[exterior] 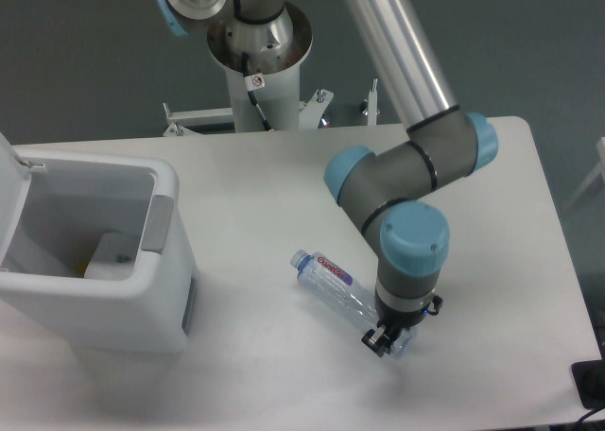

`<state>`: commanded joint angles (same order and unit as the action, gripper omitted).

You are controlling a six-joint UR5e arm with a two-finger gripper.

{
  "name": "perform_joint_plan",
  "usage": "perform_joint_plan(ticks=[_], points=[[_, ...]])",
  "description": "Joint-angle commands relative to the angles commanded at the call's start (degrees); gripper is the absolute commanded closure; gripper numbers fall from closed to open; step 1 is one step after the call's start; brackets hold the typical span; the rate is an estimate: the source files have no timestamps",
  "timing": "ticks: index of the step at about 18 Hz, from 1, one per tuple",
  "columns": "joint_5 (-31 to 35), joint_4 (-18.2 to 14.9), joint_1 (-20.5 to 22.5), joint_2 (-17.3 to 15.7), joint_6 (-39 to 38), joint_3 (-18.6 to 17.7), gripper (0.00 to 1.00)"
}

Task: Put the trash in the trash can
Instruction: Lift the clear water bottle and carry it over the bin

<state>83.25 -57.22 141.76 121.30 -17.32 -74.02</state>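
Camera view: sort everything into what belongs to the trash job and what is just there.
Job:
- clear plastic water bottle with blue cap, lying on the table
- large white boxy trash can, lid open
- black two-finger gripper, at the bottle's base end

Just there:
- white table
- white robot pedestal

A single fixed camera looks down at the table point(284, 355) from high in front (fairly near), the gripper point(389, 340) lower right of centre.

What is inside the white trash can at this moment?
The trash can stands open. Inside lies a whitish item with something yellow beside it. The near wall covers the rest of the bottom, so more cannot be seen.
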Motion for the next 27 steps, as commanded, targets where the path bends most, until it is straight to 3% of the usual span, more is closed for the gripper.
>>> perform_joint_plan(ticks=[5, 10, 14, 19, 27], points=[[-8.00, 0.00, 0.00, -2.99, -0.44, 6.51, 0.47], [-14.42, 0.09, 0.00, -7.91, -0.09, 7.31, 0.47], [-19.79, 5.62, -0.70, -8.97, 0.00, 9.07, 0.47], [-24.79, 6.33, -2.54, -12.05, 4.83, 9.25, 0.47], [-24.72, 7.38, -14.66, -13.81, 10.01, 7.40, 0.47]])
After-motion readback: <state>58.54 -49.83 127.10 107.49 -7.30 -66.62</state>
